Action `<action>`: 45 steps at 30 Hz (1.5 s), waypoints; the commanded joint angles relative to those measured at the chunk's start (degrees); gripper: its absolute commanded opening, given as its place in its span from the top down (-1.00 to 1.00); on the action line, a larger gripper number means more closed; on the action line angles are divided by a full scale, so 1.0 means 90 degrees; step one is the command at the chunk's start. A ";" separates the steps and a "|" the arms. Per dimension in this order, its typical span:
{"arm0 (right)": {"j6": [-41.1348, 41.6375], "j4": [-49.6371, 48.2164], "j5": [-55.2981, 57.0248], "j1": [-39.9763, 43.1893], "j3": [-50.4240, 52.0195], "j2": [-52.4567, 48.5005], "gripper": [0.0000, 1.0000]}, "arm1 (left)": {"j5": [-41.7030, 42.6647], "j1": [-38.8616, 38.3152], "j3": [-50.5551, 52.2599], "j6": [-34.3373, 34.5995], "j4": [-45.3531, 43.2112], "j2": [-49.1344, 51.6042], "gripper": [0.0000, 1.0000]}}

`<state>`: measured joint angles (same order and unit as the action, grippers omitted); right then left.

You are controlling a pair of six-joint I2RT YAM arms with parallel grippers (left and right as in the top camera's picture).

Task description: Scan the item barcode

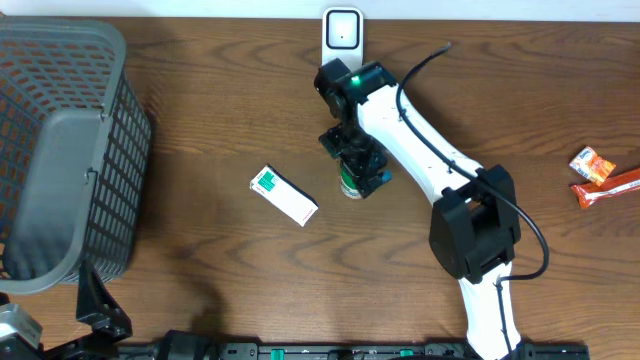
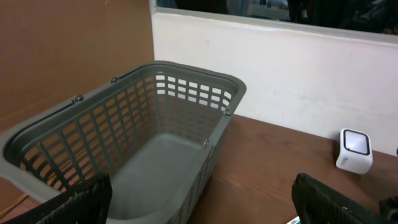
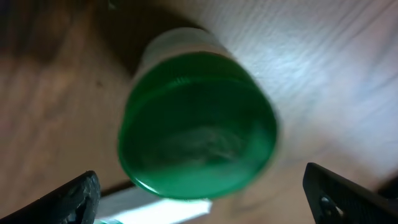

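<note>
Right hand (image 1: 358,168) is spread wide over a green-capped bottle (image 3: 199,124), fingers (image 3: 71,200) clear of the cap on both sides, gripping nothing; the cap faces the wrist camera. The bottle sits mid-tabletop (image 1: 200,120), just right of a white and green box (image 1: 283,195) lying flat at an angle, with a white scanner (image 1: 342,30) beyond it at the far edge. Left hand (image 2: 208,205) is wide open too, empty, at the near left corner facing a grey mesh basket (image 2: 186,93). Two orange snack packets (image 1: 600,175) lie at the far right edge. The tabletop is dark brown wood grain, slightly glossy. A white wall runs behind the tabletop, with a brown panel to the left of it.
</note>
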<state>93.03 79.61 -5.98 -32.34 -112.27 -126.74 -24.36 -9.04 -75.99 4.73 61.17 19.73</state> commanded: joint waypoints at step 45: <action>-0.7099 -0.0971 0.0272 0.0578 0.1032 0.0017 -0.15 | -0.0039 0.0027 -0.0002 0.0051 -0.0007 0.0005 -0.85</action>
<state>53.98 70.17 -2.87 -28.56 -101.19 -126.72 -24.36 -9.04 -75.99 4.73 61.14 19.73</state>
